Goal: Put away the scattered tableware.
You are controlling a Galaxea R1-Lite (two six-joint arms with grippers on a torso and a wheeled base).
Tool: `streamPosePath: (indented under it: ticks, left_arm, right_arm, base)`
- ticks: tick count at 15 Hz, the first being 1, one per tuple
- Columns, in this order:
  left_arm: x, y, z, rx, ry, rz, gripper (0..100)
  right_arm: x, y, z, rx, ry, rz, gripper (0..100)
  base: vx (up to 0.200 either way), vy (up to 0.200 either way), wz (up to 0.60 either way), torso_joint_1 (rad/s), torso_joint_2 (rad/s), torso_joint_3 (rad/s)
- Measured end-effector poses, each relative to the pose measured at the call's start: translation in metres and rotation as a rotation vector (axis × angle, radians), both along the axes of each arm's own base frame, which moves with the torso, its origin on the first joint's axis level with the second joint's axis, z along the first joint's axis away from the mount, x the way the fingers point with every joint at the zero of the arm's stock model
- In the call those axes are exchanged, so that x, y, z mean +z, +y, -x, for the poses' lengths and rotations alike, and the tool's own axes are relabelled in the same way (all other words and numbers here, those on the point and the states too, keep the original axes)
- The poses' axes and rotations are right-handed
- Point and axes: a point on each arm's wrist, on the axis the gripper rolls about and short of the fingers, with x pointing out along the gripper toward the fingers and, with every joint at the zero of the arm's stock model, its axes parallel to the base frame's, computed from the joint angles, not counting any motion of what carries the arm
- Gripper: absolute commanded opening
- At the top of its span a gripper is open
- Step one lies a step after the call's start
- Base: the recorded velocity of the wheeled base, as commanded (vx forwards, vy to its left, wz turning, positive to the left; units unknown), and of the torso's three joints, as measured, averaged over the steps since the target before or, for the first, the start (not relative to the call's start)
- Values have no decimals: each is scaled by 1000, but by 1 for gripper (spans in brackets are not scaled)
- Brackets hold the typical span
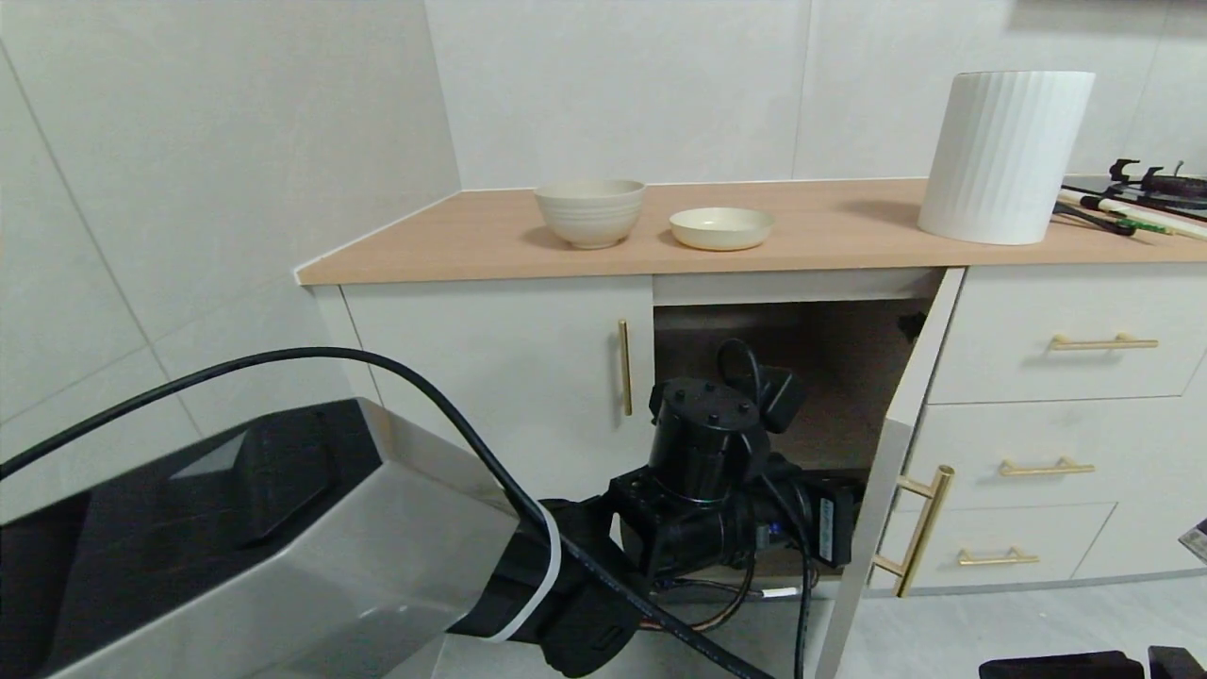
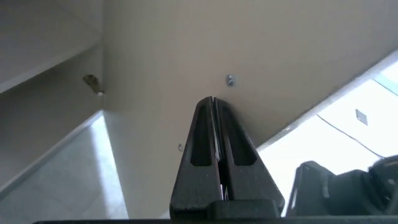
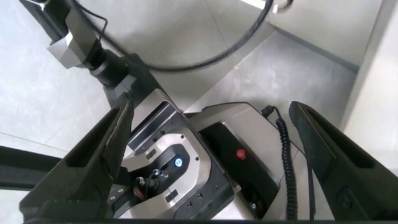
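Observation:
A beige ribbed bowl point(image 1: 590, 212) and a shallow cream dish point(image 1: 721, 227) stand side by side on the wooden countertop point(image 1: 849, 231). My left arm's wrist point(image 1: 717, 490) is low down in the mouth of the open cabinet point(image 1: 801, 377) under the counter; it hides the fingers from the head view. In the left wrist view my left gripper point(image 2: 212, 99) is shut with nothing in it, its tips close to a pale cabinet panel point(image 2: 280, 56). My right gripper point(image 3: 211, 107) hangs open over the floor, its fingers wide apart and empty.
The cabinet door point(image 1: 896, 424) with its gold handle point(image 1: 919, 528) swings open to the right of my left arm. A tall white ribbed container point(image 1: 1004, 156) and several utensils point(image 1: 1122, 212) sit on the counter's right. Drawers point(image 1: 1066, 330) fill the right side.

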Motion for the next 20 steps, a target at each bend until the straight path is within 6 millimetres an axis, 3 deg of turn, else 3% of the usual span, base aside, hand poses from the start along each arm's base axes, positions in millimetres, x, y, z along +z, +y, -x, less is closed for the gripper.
streamPosePath:
  ticks: [2, 4, 7, 8, 11, 15, 20]
  left_arm:
    - [2, -8, 13, -38, -4, 7, 0]
    - [4, -17, 39, -132, -5, 11, 0]
    - [12, -8, 69, -255, -23, 51, 0]
    - [13, -2, 71, -246, -23, 50, 0]
    - [5, 36, 45, -74, -8, 9, 0]
    - [15, 112, 21, 129, -7, 2, 0]
    - [32, 210, 13, 402, 47, -57, 0]
  right_arm:
    - [2, -1, 2, 16, -8, -13, 100]
    - [4, -3, 8, 80, -18, -50, 100]
    - [5, -7, 14, 108, -35, -73, 100]
    - [6, -7, 14, 106, -38, -74, 100]
    - [7, -7, 13, 77, -50, -69, 100]
    - [17, -2, 3, 21, -70, -60, 100]
    - [49, 24, -47, -222, -118, 17, 100]
  base:
    - [0, 0, 0, 0, 0, 0]
    - [0, 0, 0, 0, 0, 0]
    - [0, 0, 0, 0, 0, 0]
    - [0, 0, 0, 0, 0, 0]
    - [0, 0, 0, 0, 0, 0]
    - [0, 0, 0, 0, 0, 0]
    - [0, 0, 0, 0, 0, 0]
